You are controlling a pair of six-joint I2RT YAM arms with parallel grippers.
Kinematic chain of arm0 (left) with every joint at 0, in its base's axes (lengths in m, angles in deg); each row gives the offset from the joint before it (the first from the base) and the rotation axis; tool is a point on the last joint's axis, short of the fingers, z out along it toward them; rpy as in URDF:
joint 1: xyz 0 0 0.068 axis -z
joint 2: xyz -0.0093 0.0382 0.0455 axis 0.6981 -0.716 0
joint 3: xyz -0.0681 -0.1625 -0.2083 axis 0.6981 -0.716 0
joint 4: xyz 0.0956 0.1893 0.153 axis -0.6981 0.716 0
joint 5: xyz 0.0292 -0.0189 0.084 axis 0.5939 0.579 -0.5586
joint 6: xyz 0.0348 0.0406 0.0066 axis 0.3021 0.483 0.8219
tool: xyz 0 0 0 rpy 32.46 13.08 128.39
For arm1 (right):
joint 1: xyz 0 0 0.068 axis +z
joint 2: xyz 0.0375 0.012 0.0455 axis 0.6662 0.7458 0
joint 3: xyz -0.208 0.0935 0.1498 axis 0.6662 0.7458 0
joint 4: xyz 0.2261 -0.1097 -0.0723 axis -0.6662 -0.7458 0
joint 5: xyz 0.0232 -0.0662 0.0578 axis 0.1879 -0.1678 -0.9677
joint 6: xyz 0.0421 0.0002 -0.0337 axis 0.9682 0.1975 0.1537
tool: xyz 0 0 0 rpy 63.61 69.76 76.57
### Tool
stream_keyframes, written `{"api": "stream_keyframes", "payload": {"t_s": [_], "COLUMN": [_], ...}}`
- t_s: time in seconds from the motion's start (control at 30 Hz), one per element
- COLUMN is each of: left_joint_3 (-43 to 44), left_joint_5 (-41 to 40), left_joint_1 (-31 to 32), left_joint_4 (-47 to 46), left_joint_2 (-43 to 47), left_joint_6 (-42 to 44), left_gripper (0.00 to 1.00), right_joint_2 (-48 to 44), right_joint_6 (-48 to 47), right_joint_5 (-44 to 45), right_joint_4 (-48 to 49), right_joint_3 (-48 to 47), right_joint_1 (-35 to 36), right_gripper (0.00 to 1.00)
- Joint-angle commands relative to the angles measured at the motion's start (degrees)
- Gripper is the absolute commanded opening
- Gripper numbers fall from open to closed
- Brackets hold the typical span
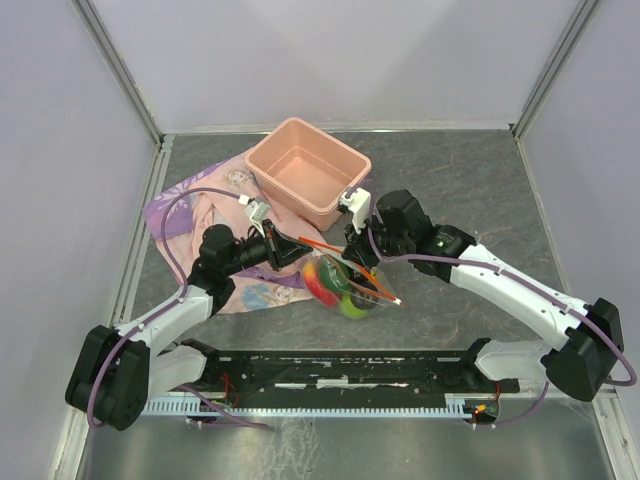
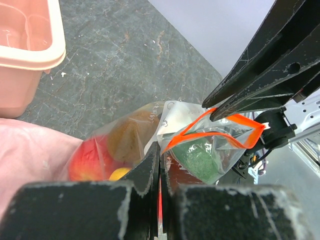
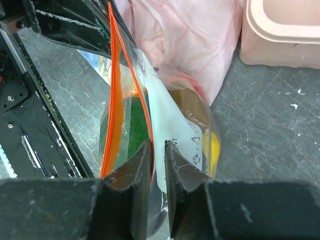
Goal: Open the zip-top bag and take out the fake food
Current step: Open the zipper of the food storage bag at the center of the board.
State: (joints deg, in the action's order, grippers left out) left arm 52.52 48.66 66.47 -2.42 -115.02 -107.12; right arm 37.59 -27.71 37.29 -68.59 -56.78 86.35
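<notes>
The zip-top bag hangs between both grippers at mid-table, its orange-red strip pulled apart into an open loop. Inside it is fake food: a green piece, a red one, a brown one and a yellow one. My left gripper is shut on one side of the bag's mouth, with the strip pinched between its fingertips. My right gripper straddles the opposite wall of the bag, its jaws a narrow gap apart around the plastic. Its black fingers show at the upper right of the left wrist view.
A salmon-pink tub stands just behind the bag, partly on a pink-and-purple printed cloth spread to the left. Frame posts and walls close in the dark table on three sides. A black rail runs along the near edge.
</notes>
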Motion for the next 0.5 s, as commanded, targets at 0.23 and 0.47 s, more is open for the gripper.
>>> {"api": "stream_keyframes", "payload": {"t_s": [0.23, 0.47], "left_joint_3": [2.23, 5.09], "left_joint_5": [-0.38, -5.25], "left_joint_1": [-0.38, -0.31], "left_joint_4": [-2.45, 4.11], "left_joint_2": [-0.29, 1.49], "left_joint_6": [-3.71, -5.11], "left_gripper": [0.09, 0.58], "right_joint_2": [-2.32, -5.67], "right_joint_6": [-0.05, 0.51], "right_joint_5": [3.84, 10.08], "right_joint_4": [1.39, 3.64], "right_joint_3": [0.82, -2.04], "right_joint_1": [0.27, -0.98], "right_gripper": [0.02, 0.02]}}
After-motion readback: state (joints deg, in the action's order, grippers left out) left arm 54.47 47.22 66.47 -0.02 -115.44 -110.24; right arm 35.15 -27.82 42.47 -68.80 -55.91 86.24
